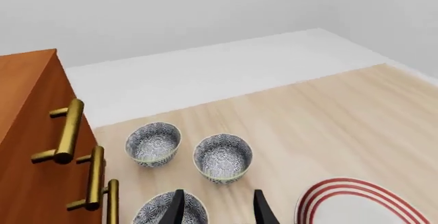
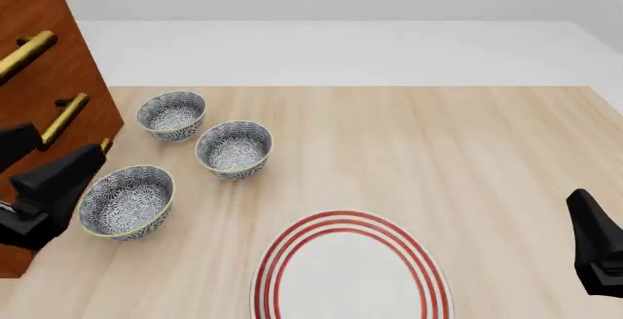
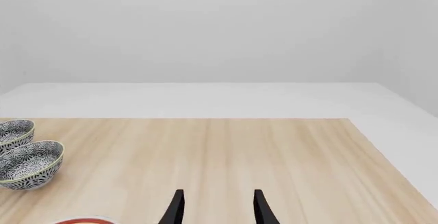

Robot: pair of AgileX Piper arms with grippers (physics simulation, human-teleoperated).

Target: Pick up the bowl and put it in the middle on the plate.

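Three alike blue-grey floral bowls stand on the wooden table: a far one [image 2: 171,114], a middle one [image 2: 233,149] and a near one [image 2: 127,201]. The white plate [image 2: 351,275] with red rings lies empty at the front centre. My left gripper [image 1: 219,211] is open, above the table just left of the near bowl [image 1: 164,211]; one finger overlaps that bowl's rim in the left wrist view. At the right side, far from the bowls, my right gripper [image 3: 219,208] is open and holds nothing.
An orange-brown cabinet [image 2: 39,63] with brass handles [image 2: 58,122] stands at the table's left edge, close behind my left arm [image 2: 54,187]. The right arm [image 2: 599,253] hangs over the front right. The white floor [image 2: 341,49] shows beyond the table's far edge.
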